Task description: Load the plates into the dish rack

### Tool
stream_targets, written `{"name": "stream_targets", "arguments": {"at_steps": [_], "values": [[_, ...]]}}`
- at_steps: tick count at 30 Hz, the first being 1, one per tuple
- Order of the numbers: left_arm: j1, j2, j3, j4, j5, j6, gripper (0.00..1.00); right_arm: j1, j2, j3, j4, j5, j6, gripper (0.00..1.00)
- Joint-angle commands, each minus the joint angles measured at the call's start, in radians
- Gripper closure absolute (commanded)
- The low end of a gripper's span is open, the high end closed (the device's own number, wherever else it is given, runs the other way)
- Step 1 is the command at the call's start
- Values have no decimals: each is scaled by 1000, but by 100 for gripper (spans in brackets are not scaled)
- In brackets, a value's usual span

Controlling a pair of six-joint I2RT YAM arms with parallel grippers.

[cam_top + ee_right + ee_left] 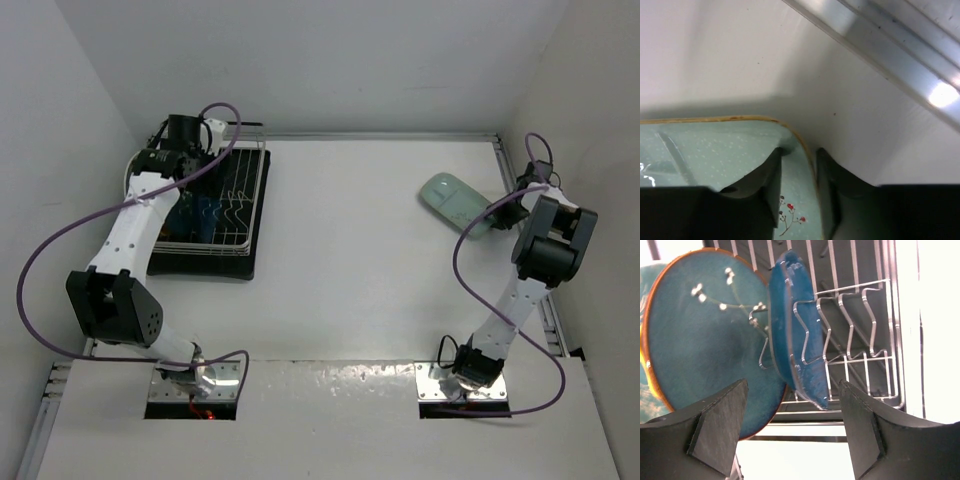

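Closing on mint plate (715,150) rim, right jaws, plain only wrist-side.

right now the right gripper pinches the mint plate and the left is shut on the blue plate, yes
No: the left gripper is open, holding nothing; the blue plate stands in the rack, per the left wrist view. The right gripper is still closing on the mint plate.

Nothing readable is showing in any view: no text, labels, brands or numbers. The pale mint rounded-rectangle ceramic plate (715,145) is carrying only a painted sprig.
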Motion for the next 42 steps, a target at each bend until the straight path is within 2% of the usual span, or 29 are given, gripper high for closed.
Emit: {"name": "stream_targets", "arguments": {"at_steps": [1,2,3,4,8,11,19,26,30,33,38,42], "values": [[9,11,77,-3,97,24,21,4,41,-55,3,-56,-13,73],[9,23,89,-3,120,24,20,5,38,-65,9,-64,-21,81],[9,23,109,-14,165,24,19,5,26,-91,46,-88,-30,93],[9,32,118,-14,186,33,19,5,7,-108,55,-99,-39,100],[9,41,138,-34,284,45,12,19,-101,-221,124,-174,-119,100],[-11,52,149,-43,335,56,10,56,-209,-286,164,-295,-166,100],[-94,104,160,-43,622,111,9,306,-511,-496,221,-415,-272,100],[-235,185,115,-43,754,177,10,536,-628,-559,254,-509,-317,100],[-347,233,40,-14,779,260,10,681,-654,-568,293,-547,-317,100],[-410,280,-6,63,779,260,12,732,-654,-548,330,-579,-312,100],[-444,333,-6,72,803,292,14,791,-660,-504,340,-667,-321,100],[-453,342,-44,72,794,318,22,794,-700,-511,386,-700,-301,100]]}}
